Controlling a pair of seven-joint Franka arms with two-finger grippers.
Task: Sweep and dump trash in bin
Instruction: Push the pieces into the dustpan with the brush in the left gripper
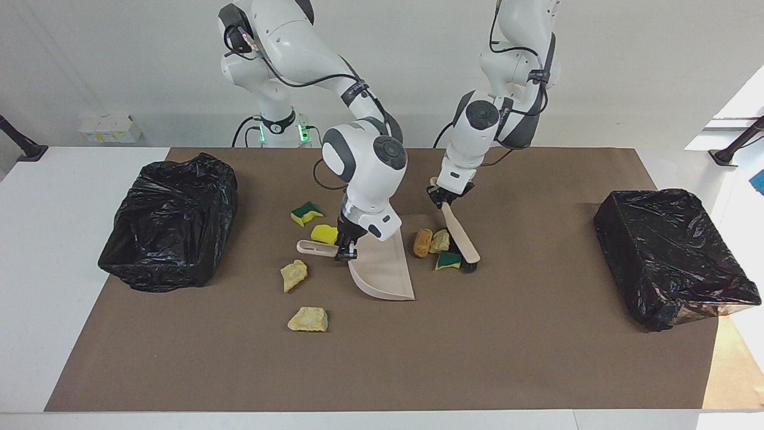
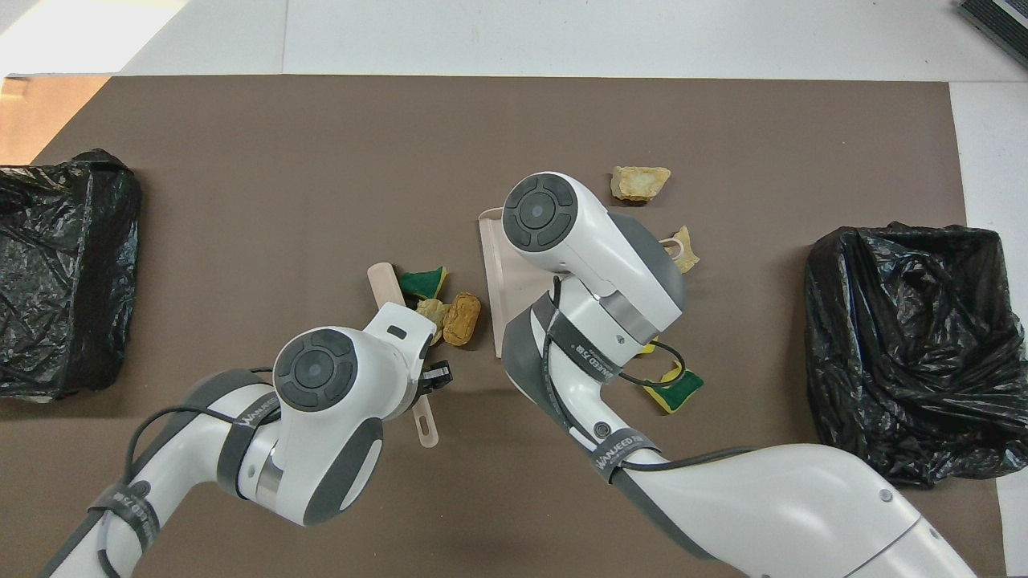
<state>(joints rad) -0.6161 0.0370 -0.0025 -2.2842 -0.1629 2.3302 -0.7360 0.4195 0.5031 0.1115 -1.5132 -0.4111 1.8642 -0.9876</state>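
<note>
Facing view: left gripper [image 1: 444, 200] fingers clenched on brush [image 1: 461, 235], right gripper [image 1: 345, 251] fingers gripping dustpan [image 1: 382, 272]; scraps [image 1: 437, 246] near pan, none binned.

Beige dustpan [image 1: 385, 272], black bin [image 1: 170, 221], brown mat [image 1: 477, 346].

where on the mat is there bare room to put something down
Bare brown mat runs along the edge farthest from the robots, and between the brush and the bin bag at the left arm's end. Crowded: the middle, around the dustpan and scraps.
</note>
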